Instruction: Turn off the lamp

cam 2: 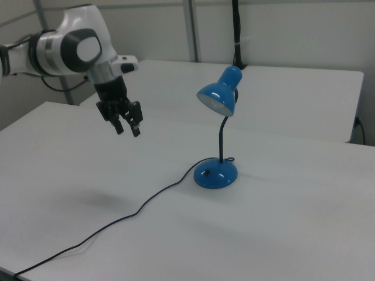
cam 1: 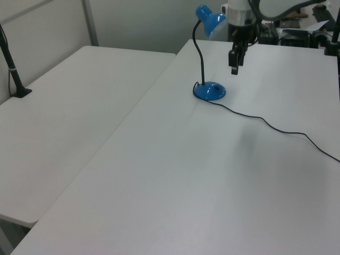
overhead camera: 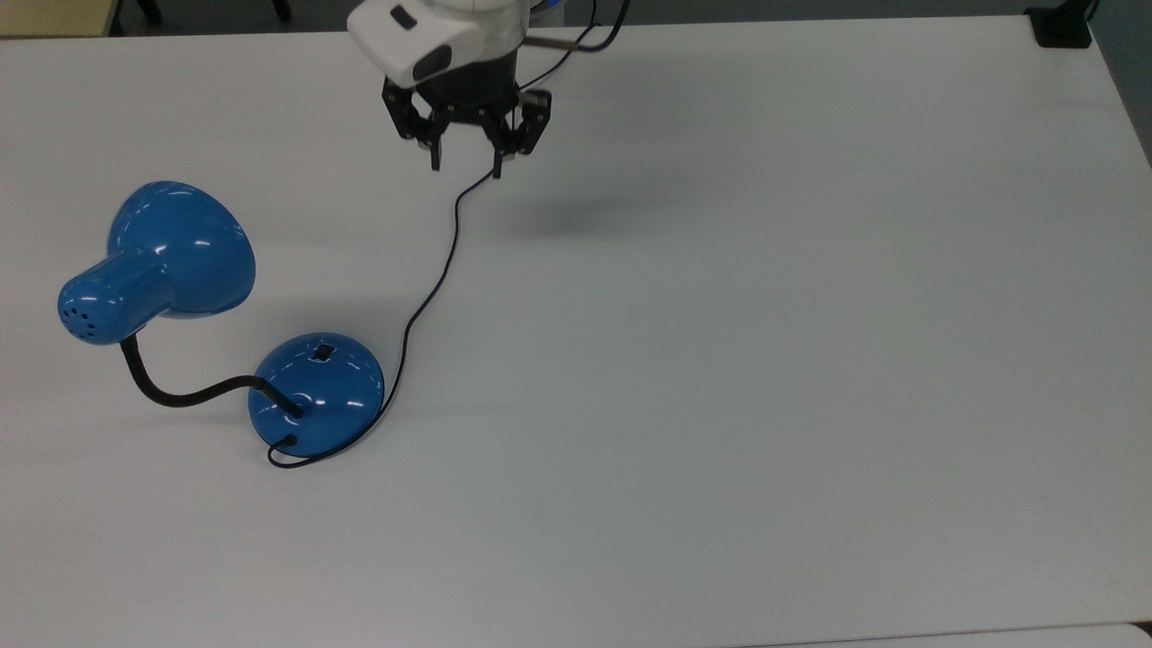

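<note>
While the blue desk lamp [overhead camera: 310, 396] stands on the white table [overhead camera: 765, 360] with its shade [cam 2: 217, 97] showing no glow that I can make out, the claw [overhead camera: 466, 162] hangs in the air well apart from the lamp's base, fingers spread and holding nothing. If the rocker switch [overhead camera: 322, 352] on that base does need pressing, I'd judge the claw must come down onto it from above. I can read no brand or writing anywhere.

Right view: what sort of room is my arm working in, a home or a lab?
Probably a lab or office workroom, not a home. Plain white tables stand pushed together, grey partition walls close the back, and the only object set out is the lamp, with the tool open above the table.
</note>
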You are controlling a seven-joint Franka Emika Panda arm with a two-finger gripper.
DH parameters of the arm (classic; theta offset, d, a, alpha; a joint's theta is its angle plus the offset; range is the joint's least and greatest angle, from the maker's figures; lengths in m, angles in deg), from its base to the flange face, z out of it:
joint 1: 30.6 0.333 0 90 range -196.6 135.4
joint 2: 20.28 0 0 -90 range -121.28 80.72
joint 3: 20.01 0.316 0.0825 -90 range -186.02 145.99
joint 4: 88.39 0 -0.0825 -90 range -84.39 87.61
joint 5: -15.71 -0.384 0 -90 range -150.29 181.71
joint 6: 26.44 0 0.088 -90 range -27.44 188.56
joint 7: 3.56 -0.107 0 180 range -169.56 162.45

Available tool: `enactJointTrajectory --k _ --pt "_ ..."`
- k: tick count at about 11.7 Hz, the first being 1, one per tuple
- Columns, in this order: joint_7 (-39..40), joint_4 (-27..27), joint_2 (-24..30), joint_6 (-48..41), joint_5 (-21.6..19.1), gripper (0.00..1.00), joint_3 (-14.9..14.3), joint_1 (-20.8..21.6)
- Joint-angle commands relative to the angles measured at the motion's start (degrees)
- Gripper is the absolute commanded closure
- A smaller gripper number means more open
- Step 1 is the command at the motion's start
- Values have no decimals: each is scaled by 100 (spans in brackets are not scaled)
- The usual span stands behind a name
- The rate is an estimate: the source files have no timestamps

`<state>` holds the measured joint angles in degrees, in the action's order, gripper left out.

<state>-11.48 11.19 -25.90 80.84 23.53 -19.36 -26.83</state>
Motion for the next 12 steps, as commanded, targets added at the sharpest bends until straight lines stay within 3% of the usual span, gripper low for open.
enactJointTrajectory --k 1,4,12 --pt "239 -342 183 -575 -43 0 -74 150" --pt "222 -693 272 -1102 -87 0 -74 133" --pt "169 -712 316 -1271 -87 0 -74 106"
